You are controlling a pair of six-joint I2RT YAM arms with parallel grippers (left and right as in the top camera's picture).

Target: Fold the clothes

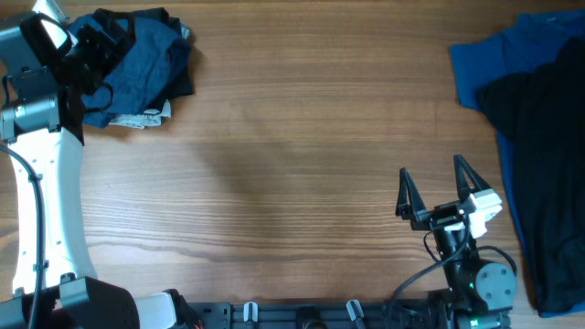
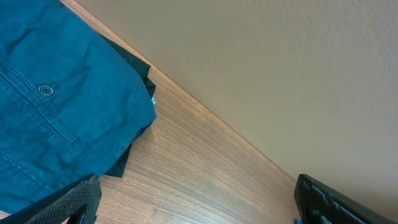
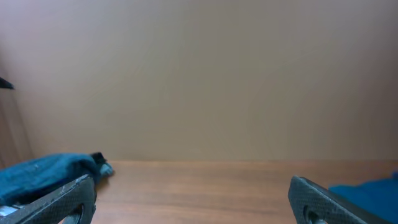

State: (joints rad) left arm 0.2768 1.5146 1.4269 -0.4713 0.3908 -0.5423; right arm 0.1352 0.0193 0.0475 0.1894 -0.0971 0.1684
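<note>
A heap of folded clothes (image 1: 142, 68), navy-blue on top with black and light grey beneath, lies at the table's far left. My left gripper (image 1: 91, 50) hovers at its left edge, open and empty; in the left wrist view the blue garment (image 2: 56, 106) with a button fills the left side. A brighter blue garment (image 1: 498, 59) and a black one (image 1: 548, 174) lie spread at the far right. My right gripper (image 1: 437, 187) is open and empty above bare table near the front, left of the black garment.
The wooden table (image 1: 292, 174) stretches between the two piles. The right arm's base (image 1: 471, 279) and a rail of clips (image 1: 302, 315) sit at the front edge. A plain wall (image 3: 199, 74) stands behind the table.
</note>
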